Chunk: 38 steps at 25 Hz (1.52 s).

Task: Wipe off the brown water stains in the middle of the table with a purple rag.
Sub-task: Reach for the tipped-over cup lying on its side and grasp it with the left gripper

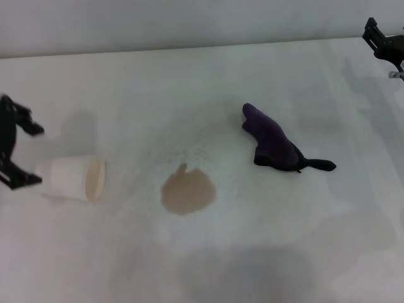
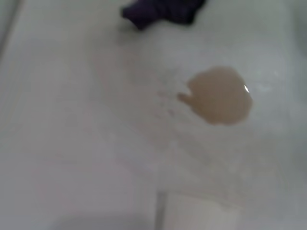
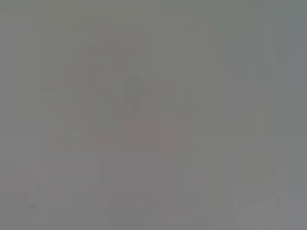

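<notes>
The brown water stains (image 1: 188, 191) are one tan blotch in the middle of the white table (image 1: 208, 76); it also shows in the left wrist view (image 2: 220, 96). The purple rag (image 1: 273, 142) lies loose to the right of the blotch and a little farther back, its thin tail pointing right. Part of it shows in the left wrist view (image 2: 163, 12). My left gripper (image 1: 40, 155) is open at the table's left side, its fingertips well above the table and a paper cup. My right gripper (image 1: 384, 44) is at the far right corner, away from the rag.
A white paper cup (image 1: 72, 178) lies on its side left of the blotch, its mouth toward the blotch; its edge shows in the left wrist view (image 2: 196, 213). The right wrist view is plain grey.
</notes>
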Each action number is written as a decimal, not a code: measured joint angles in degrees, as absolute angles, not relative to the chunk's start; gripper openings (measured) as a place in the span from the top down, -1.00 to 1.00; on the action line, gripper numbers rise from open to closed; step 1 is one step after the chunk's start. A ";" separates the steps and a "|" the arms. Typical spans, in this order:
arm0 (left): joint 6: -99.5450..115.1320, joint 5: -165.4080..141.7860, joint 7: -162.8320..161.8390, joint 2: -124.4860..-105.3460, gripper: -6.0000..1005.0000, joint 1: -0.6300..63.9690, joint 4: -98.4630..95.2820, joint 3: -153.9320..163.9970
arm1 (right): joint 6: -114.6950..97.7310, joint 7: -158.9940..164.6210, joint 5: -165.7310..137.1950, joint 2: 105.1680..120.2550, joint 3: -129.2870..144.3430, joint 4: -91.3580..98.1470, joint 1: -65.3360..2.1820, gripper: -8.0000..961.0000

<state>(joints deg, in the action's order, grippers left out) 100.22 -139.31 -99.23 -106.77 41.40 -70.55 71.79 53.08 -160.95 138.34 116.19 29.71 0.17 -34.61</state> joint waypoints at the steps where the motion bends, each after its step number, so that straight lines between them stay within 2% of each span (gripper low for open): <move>1: 100.19 -141.03 -99.23 -107.54 -0.76 41.59 -70.39 72.68 | 53.10 -160.94 138.33 116.20 29.71 0.17 -34.63 -0.79; 5: 99.68 -149.96 -98.41 -111.77 -0.76 42.57 -69.88 74.04 | 53.09 -160.93 138.34 116.19 29.70 0.21 -34.64 -0.79; 9: 97.27 -151.98 -96.34 -113.69 -0.76 42.57 -69.90 73.54 | 53.04 -160.93 138.33 116.06 29.71 0.54 -34.77 -0.79; 18: 92.88 -152.73 -92.19 -115.85 -0.76 42.04 -66.76 73.93 | 52.84 -160.93 138.35 115.84 29.70 1.44 -34.98 -0.79; 26: 89.64 -153.41 -90.96 -116.04 -0.76 42.46 -64.28 74.00 | 52.87 -160.93 138.43 115.84 28.55 1.60 -34.70 -0.79; 38: 85.45 -154.16 -89.51 -117.32 -0.76 42.28 -58.70 74.00 | 53.49 -160.84 138.39 116.02 28.20 1.08 -34.36 -0.79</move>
<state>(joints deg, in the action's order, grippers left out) 85.45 -154.16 -89.51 -117.32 42.28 -58.70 74.00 53.49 -160.84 138.39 116.02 28.20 1.08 -34.36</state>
